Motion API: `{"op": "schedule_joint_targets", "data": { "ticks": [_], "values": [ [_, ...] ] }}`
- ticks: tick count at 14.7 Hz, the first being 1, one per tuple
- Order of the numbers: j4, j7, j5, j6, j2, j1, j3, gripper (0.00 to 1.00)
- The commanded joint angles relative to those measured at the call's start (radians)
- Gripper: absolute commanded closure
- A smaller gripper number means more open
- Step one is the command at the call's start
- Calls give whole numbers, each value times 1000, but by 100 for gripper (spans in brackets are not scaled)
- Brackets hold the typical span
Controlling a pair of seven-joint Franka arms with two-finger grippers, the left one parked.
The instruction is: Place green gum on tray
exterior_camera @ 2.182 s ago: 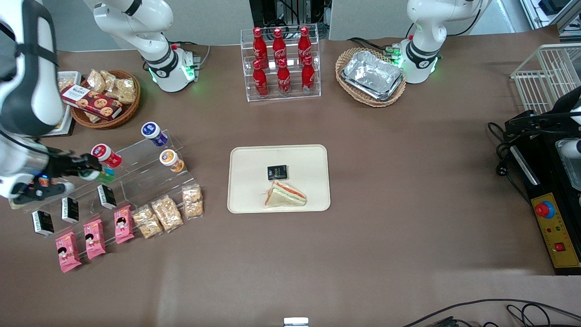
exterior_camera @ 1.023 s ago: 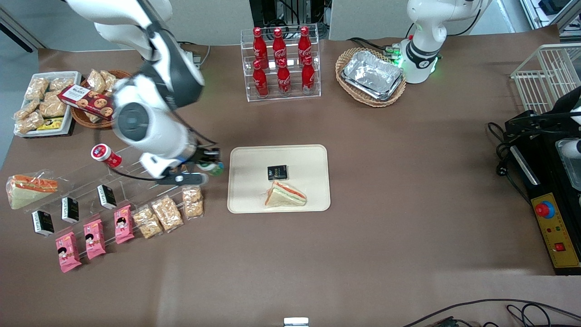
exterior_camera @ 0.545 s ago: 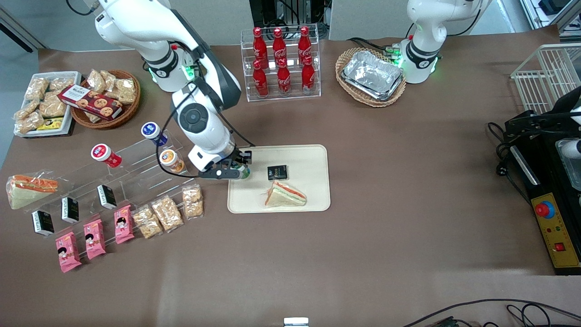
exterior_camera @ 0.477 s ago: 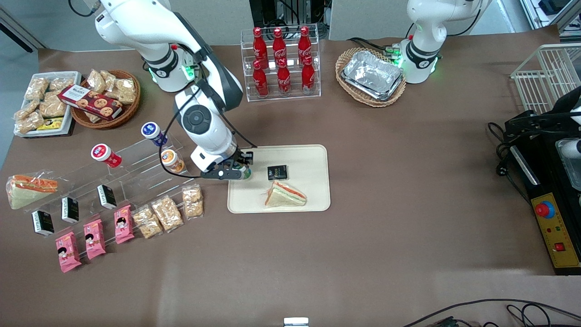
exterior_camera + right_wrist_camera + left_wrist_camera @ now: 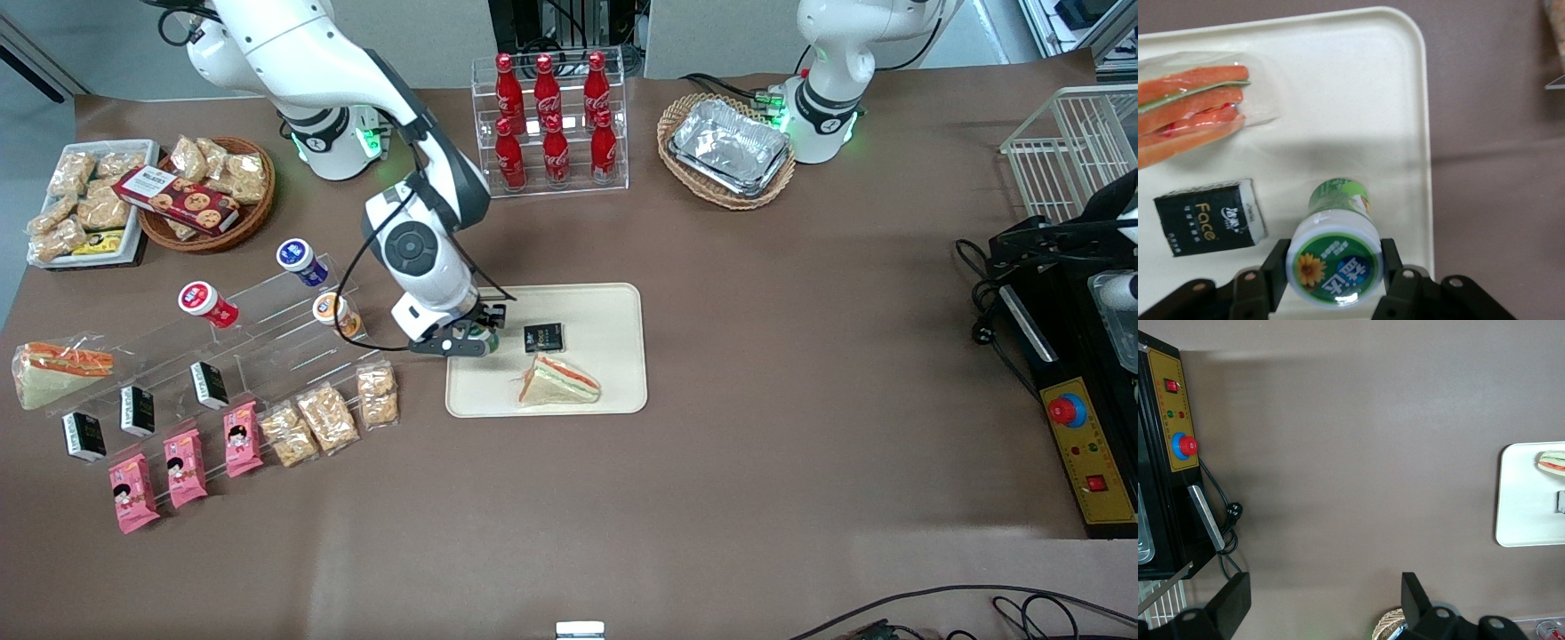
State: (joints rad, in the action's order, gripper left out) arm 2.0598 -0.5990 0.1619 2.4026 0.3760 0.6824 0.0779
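Observation:
My right gripper (image 5: 481,336) is shut on the green gum (image 5: 1335,260), a small green canister with a white-rimmed lid and a green label with a yellow flower. It holds the green gum (image 5: 483,337) over the cream-beige tray (image 5: 605,307), just inside the tray's edge toward the working arm's end. The black fingers (image 5: 1275,263) press on both sides of the lid. In the right wrist view the tray (image 5: 1358,100) lies under the canister, with a black packet (image 5: 1208,217) and a wrapped sandwich (image 5: 1191,110) on it.
A clear stepped stand (image 5: 267,329) with orange-lidded (image 5: 333,313), blue-lidded (image 5: 298,259) and red-lidded (image 5: 204,302) canisters stands toward the working arm's end. Snack packs (image 5: 329,416) lie nearer the camera. A cola bottle rack (image 5: 551,124) and a foil-tray basket (image 5: 727,149) stand farther away.
My right gripper has carried the green gum from the clear stand across the table to over the tray's edge, and has moved a little farther over the tray in the last half second.

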Motion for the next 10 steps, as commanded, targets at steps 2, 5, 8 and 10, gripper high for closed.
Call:
{"op": "schedule_joint_targets", "data": {
  "ticks": [2, 5, 8, 10],
  "values": [
    [-10, -18, 16, 20, 6, 5, 14, 0],
    [-18, 20, 13, 0, -32, -42, 34, 0],
    [-23, 123, 13, -78, -104, -112, 42, 0],
    [-32, 133, 4, -173, -172, -162, 45, 0]
  ]
}}
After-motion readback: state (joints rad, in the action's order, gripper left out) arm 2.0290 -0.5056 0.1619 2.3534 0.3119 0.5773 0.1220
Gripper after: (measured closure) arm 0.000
